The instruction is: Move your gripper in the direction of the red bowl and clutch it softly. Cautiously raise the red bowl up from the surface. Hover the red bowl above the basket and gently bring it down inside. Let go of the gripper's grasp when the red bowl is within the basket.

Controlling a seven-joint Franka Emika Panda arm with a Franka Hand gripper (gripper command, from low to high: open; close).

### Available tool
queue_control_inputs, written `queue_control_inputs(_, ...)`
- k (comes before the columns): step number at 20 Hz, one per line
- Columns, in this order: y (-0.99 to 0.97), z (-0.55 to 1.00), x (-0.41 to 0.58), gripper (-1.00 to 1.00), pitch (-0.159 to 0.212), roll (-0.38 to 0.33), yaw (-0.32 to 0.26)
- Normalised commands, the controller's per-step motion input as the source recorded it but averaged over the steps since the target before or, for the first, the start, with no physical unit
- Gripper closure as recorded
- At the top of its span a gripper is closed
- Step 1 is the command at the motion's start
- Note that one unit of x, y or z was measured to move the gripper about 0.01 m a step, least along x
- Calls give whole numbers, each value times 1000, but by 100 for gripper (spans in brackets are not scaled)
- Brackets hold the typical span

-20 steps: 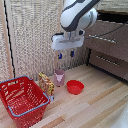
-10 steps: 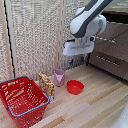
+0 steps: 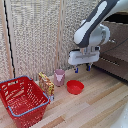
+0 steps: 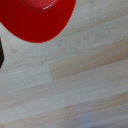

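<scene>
The red bowl (image 3: 75,87) is small, shallow and round and sits on the wooden floor, near the middle of the exterior view. The gripper (image 3: 82,68), a white boxy hand with two blue-tipped fingers, hangs above and slightly to the exterior view's right of the bowl, not touching it. Its fingers stand apart and hold nothing. The wrist view shows part of the red bowl (image 4: 39,19) on the pale wood planks. The basket (image 3: 23,100), red with lattice sides and a blue-grey rim, stands at the exterior view's lower left, well away from the gripper.
A pink cup (image 3: 59,77) stands just to the exterior view's left of the bowl. A yellow-brown patterned packet (image 3: 46,84) leans between the cup and the basket. A woven screen (image 3: 40,35) stands behind; dark low furniture (image 3: 114,62) lies at the right.
The gripper has moved toward the exterior view's right and ended above and slightly to the right of the red bowl. The bowl, cup and basket have not moved.
</scene>
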Motion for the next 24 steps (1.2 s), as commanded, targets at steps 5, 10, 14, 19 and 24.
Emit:
queue_control_inputs(5,-151,-533,-88,-100,27,5,-85)
queue_control_inputs(10,-138,-488,-53,-100,-5,3,-50)
queue_control_inputs(14,-74,-377,0,-100,-53,10,-6)
queue_control_inputs(19,-38,-271,0,100,-14,2,0)
queue_control_inputs(24,-1,-95,0,100,23,0,0)
